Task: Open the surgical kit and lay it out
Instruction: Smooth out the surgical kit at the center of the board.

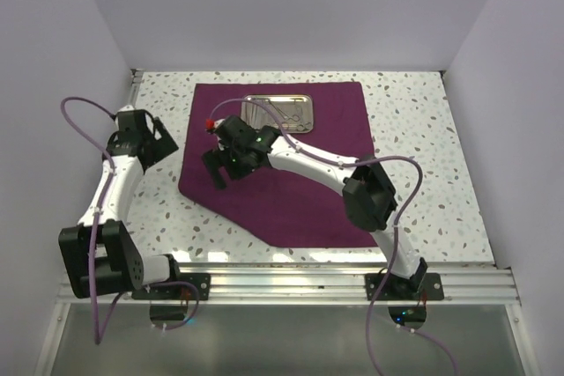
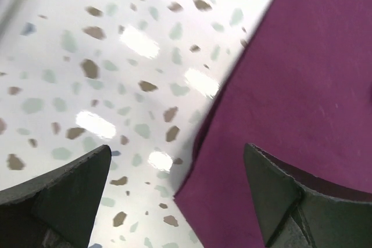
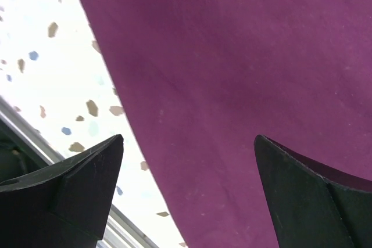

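Maroon cloth wrap [image 1: 291,182] spread flat across the middle of the top view, its lower left edge cut on a slant. Small steel tray [image 1: 250,101] at the cloth's upper edge, just above centre frame. Thin silver instruments [image 1: 286,116] inside the tray, too small to tell apart.

Right hand [image 1: 225,171] over the cloth's left part, just below and left of the tray, pointing down toward lower left. Jaws wide apart in the right wrist view, gripping nothing, with only cloth and a strip of counter [image 3: 46,68] between the dark fingertips [image 3: 87,172]. Right arm stretched from its base at lower right, bent at the elbow, and crossing the cloth diagonally, hiding part of it and the tray's lower left corner.

Left hand [image 1: 154,138] at the left of the frame, off the cloth and above speckled counter. Spread open and empty in the left wrist view, straddling the cloth's edge. Fingertips in view, finger bodies cut off by the lower frame border. Left arm folded back on itself from lower left.

Small red bit [image 1: 209,122] left of the tray, unidentifiable.
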Robot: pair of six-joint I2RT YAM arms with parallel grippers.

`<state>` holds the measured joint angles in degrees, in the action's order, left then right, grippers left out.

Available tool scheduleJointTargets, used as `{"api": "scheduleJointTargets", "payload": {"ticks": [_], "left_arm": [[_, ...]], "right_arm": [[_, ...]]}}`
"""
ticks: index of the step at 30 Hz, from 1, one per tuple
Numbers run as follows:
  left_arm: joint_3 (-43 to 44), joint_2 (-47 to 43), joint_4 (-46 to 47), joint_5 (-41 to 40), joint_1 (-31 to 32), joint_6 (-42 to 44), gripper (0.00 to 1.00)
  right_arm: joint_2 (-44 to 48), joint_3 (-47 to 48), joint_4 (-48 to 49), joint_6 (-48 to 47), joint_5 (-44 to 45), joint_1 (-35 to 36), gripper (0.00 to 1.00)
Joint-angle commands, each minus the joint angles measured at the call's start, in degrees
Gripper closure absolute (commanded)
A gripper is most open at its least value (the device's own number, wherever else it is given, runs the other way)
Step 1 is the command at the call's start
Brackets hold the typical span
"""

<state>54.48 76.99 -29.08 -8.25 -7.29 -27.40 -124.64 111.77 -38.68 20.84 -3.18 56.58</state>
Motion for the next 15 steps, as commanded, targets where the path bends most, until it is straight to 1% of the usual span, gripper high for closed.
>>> {"api": "scheduleJointTargets", "payload": {"ticks": [1,6,10,15], "left_arm": [[-1.7,-3.7,-0.1,-3.5,-3.9,-0.2,0.0],[-3.4,-4.1,0.3,-2.5,-5.2,-1.4,0.0],[-3.4,-4.0,0.9,-2.0,-5.8,-1.7,0.0],[-3.8,-4.0,0.9,-1.3,-6.0,-2.1,0.0]], "right_arm": [[-1.1,3.4,-2.5,-3.1,-1.6,1.2,0.02],[-2.5,3.8,-3.6,-3.6,-3.2,2.6,0.01],[-0.3,1.5,-2.9,-5.0,-4.1,5.6,0.02],[-0.4,-1.0,-2.3,-5.2,-5.5,6.5,0.03]]}}
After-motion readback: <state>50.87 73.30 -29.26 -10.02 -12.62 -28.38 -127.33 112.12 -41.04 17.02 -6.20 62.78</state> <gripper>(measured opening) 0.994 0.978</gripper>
